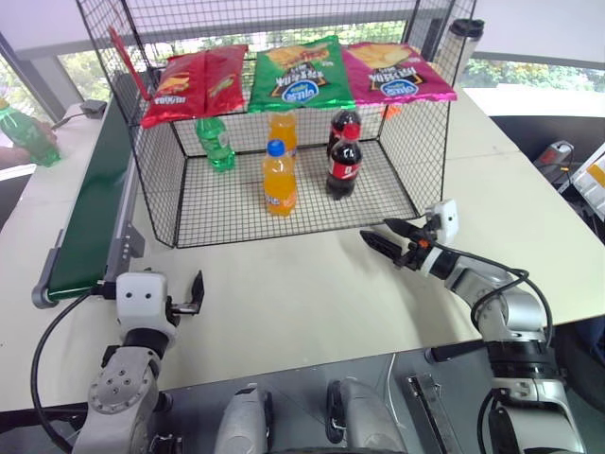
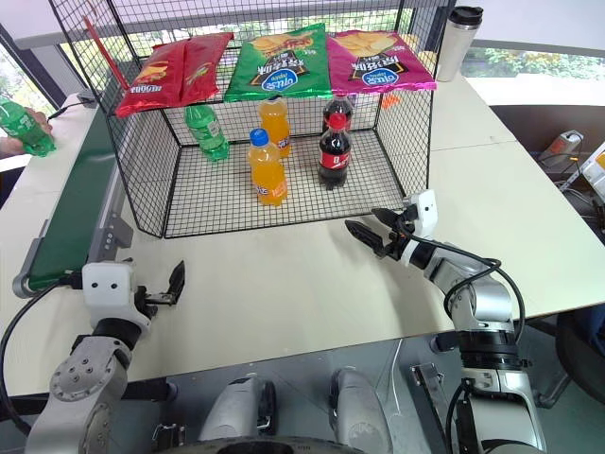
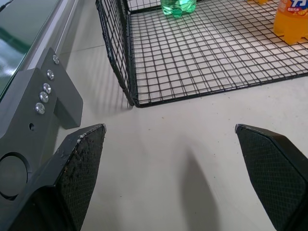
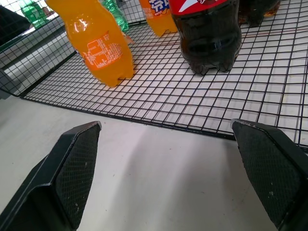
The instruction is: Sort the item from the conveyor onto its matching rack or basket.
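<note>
**Green bottle still to be picked, both grippers empty**

Nearest you, at the lower left of the head view, your left gripper (image 1: 194, 295) stands spread wide with nothing between its fingers, just beside the near end of the conveyor (image 1: 90, 218). At the right centre, your right gripper (image 1: 389, 244) is likewise spread wide and empty, low over the white table (image 1: 312, 293), pointing at the front edge of the wire cage (image 1: 284, 203).

Further off, inside the cage, a green soda bottle (image 1: 216, 144) already stands at the back left, two orange soda bottles (image 1: 279, 178) in the middle and two cola bottles (image 1: 344, 163) to their right. Three crisp bags (image 1: 301, 74) lie on the slanted top shelf.

Farthest, at the upper left edge, the item to sort, a green soda bottle with a yellow cap (image 1: 26, 135), sits in a person's hand (image 1: 11, 151) beside the belt's far end. I judge the task barely begun: reaching, gripping and carrying it to the cage all remain
</note>
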You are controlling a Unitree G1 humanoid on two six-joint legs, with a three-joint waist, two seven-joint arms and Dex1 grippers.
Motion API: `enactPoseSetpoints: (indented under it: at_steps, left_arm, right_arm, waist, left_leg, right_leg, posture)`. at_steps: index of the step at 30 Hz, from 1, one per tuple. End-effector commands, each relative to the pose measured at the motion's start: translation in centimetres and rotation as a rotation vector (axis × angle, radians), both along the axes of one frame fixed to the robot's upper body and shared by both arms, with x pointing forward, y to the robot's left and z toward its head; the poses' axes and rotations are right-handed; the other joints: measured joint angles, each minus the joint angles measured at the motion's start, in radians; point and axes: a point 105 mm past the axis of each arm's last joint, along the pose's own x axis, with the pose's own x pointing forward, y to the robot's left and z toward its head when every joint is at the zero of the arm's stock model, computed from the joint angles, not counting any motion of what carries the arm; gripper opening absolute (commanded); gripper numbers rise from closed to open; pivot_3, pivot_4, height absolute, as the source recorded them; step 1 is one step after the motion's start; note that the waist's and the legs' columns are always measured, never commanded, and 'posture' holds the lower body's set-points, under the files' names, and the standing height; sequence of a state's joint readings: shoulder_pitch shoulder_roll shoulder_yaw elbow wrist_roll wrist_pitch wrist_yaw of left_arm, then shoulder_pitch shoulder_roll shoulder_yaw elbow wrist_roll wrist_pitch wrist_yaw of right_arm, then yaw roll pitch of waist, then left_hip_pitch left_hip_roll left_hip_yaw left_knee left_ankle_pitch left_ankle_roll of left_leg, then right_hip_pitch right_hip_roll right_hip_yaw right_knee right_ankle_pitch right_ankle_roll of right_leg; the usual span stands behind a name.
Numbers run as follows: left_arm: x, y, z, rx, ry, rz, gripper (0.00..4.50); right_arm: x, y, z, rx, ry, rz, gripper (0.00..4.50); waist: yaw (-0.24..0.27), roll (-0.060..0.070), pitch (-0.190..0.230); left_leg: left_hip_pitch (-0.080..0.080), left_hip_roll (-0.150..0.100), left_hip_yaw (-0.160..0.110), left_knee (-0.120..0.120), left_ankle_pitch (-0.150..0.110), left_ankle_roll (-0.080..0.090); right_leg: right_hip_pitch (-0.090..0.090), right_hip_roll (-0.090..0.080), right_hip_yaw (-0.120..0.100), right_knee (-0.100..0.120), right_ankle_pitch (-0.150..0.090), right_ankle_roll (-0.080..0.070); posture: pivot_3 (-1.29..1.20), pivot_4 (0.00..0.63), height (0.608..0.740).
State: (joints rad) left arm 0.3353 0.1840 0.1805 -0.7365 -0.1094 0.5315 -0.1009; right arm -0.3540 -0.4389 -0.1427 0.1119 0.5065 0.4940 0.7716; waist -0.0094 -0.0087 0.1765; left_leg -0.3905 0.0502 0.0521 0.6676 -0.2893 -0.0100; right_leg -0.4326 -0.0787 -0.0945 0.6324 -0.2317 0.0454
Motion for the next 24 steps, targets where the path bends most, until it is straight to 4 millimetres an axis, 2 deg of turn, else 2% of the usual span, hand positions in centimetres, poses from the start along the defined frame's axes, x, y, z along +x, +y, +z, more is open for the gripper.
enactPoseSetpoints:
  at_steps: [1,8,24]
  left_arm:
    - [0.08,-0.09,0.92,0.005,-0.047,-0.006,4.50]
    - [0.21,-0.13,0.84,0.014,-0.038,-0.006,4.50]
    - [0.36,-0.30,1.09,0.011,-0.039,-0.003,4.50]
  right_arm:
    - [0.03,-0.50,1.69,0.000,-0.066,0.000,4.47]
    - [0.13,-0.98,1.55,-0.021,-0.069,-0.001,4.47]
    - [-0.08,-0.21,1.27,-0.012,-0.065,0.030,4.47]
  waist:
    - [0.000,0.000,0.000]
    - [0.000,0.000,0.000]
    - [0.000,0.000,0.000]
  left_leg:
    - [0.000,0.000,0.000,0.000,0.000,0.000]
    - [0.000,0.000,0.000,0.000,0.000,0.000]
    - [0.000,0.000,0.000,0.000,0.000,0.000]
  right_leg:
    - [0.000,0.000,0.000,0.000,0.000,0.000]
    - [0.000,0.000,0.000,0.000,0.000,0.000]
    - [0.000,0.000,0.000,0.000,0.000,0.000]
  posture:
    - [0.00,0.150,0.740]
    - [0.00,0.150,0.740]
    - [0.00,0.150,0.740]
